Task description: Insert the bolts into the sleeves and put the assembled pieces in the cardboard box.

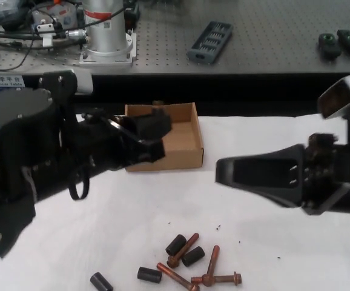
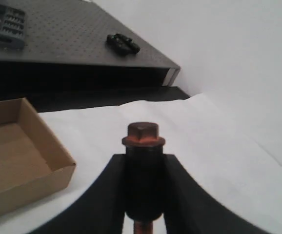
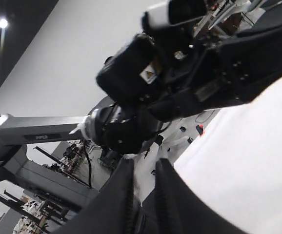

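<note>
Nearest me: loose bolts (image 1: 214,257) and sleeves (image 1: 176,244) lie scattered on the white surface (image 1: 102,242). Right end effector (image 1: 220,171) hangs mid-surface, fingers narrowly parted and empty. Left end effector (image 2: 143,163) pinches a sleeved bolt (image 2: 143,139) (head poking past the fingertips) just beside the cardboard box (image 1: 190,154). Perforated bench (image 1: 272,36) behind.

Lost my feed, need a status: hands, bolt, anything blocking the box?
Left hand shut on sleeve with bolt in, by box. Right hand over cloth, apart. Loose bolts, sleeves lie nearer, not in the way.
</note>
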`<action>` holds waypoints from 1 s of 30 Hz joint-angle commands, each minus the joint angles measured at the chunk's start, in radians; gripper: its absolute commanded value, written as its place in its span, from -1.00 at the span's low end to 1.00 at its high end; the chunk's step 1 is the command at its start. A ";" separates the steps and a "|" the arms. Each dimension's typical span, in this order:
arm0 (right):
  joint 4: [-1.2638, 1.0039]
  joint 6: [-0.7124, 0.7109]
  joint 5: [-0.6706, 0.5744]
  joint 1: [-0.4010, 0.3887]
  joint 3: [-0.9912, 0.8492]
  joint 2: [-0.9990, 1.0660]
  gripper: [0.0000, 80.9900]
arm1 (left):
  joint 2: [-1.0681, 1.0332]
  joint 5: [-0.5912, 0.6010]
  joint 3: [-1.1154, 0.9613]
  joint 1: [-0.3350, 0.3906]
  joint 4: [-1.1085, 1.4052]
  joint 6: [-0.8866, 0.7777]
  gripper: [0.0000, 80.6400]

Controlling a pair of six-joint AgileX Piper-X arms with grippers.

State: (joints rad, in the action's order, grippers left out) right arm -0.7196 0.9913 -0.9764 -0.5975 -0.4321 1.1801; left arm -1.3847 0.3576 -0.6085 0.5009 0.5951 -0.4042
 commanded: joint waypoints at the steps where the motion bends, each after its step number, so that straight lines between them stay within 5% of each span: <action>1: 0.018 0.006 -0.005 0.030 -0.005 -0.074 -0.68 | -0.102 0.080 -0.100 -0.078 -0.097 0.063 -0.99; 30: 0.132 0.018 0.002 0.054 -0.005 -0.291 -0.87 | -0.579 0.148 -0.606 -0.191 -0.367 0.241 -0.99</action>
State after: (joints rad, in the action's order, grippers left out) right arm -0.5946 1.0142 -0.9764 -0.5480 -0.4321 0.8973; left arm -1.9591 0.4973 -1.1758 0.3189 0.2385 -0.2052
